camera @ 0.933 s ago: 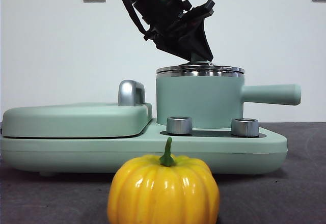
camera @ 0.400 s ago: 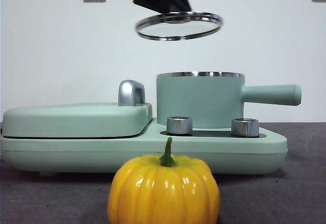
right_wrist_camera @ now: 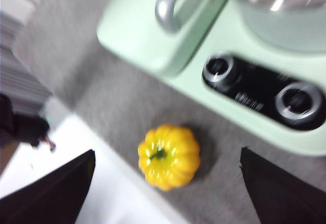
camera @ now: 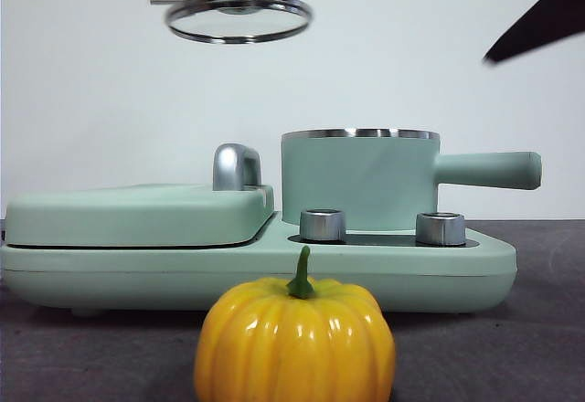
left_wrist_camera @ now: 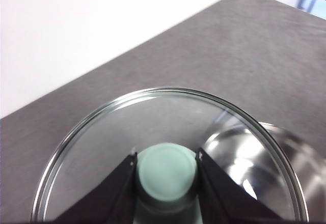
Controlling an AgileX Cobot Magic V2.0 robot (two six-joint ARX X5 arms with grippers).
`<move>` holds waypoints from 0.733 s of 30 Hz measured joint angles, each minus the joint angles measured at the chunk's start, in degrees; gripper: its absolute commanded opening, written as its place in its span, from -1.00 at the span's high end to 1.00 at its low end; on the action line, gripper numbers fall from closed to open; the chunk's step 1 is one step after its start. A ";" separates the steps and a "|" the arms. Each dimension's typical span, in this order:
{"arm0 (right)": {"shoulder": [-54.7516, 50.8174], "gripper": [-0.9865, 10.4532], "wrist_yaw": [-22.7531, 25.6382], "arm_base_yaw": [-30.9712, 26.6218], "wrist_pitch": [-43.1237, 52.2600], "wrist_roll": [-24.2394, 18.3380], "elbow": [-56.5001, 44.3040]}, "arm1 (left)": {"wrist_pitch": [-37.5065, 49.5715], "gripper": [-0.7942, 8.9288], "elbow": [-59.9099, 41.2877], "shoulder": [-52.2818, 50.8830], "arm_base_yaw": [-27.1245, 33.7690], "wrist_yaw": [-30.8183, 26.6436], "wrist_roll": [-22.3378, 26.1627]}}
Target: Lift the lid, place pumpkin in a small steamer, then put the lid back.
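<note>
Round glass lid with chrome rim [camera: 239,18] aloft, well above and to one side of the mint-green cylindrical steamer pot with chrome rim and long straight side handle [camera: 358,181]. Left end effector [left_wrist_camera: 166,175] pinching the lid's small mint-green knob [left_wrist_camera: 166,172], one jaw on each side, seen clearly in the left wrist view. Pot open, standing on the wide mint-green appliance base with two silver knobs [camera: 274,260]; flat mint-green cover with chrome handle [camera: 137,212] beside it.

Small glossy yellow-orange ribbed pumpkin with short green stem [right_wrist_camera: 169,156] upright on the grey desk [right_wrist_camera: 102,102], just in front of the base, apart from it. Right end effector [right_wrist_camera: 165,183] spread wide, hovering above the pumpkin, touching nothing; in the front view only a dark tip at the upper corner.

Handling, judged: pumpkin probably light, hard-shelled, glossy, hence slippery. Ribs and rounded flanks likely to squirt out of a shallow pinch. Best hold across the widest part, jaws seated in opposite grooves, not on the thin stem. About half as wide as the pot, so a roughly centred lowering should do.
</note>
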 measured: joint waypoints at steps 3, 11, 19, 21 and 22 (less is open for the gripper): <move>5.35 0.06 3.17 5.64 -0.07 2.08 0.37 | -0.83 0.81 0.00 0.02 2.49 -0.02 0.00; 19.85 0.06 10.34 16.90 -0.15 5.42 6.29 | -2.23 0.81 0.00 0.02 7.69 -0.04 0.00; 32.59 -0.08 14.88 21.18 -5.53 5.88 14.95 | -2.95 0.81 0.00 0.02 9.29 -0.04 0.00; 35.12 -0.10 15.13 21.49 -6.67 5.88 16.24 | -2.95 0.81 0.00 0.02 9.29 -0.02 0.00; 36.04 -0.10 15.17 21.64 -6.99 5.88 16.50 | -2.95 0.81 0.00 0.02 9.29 -0.02 0.00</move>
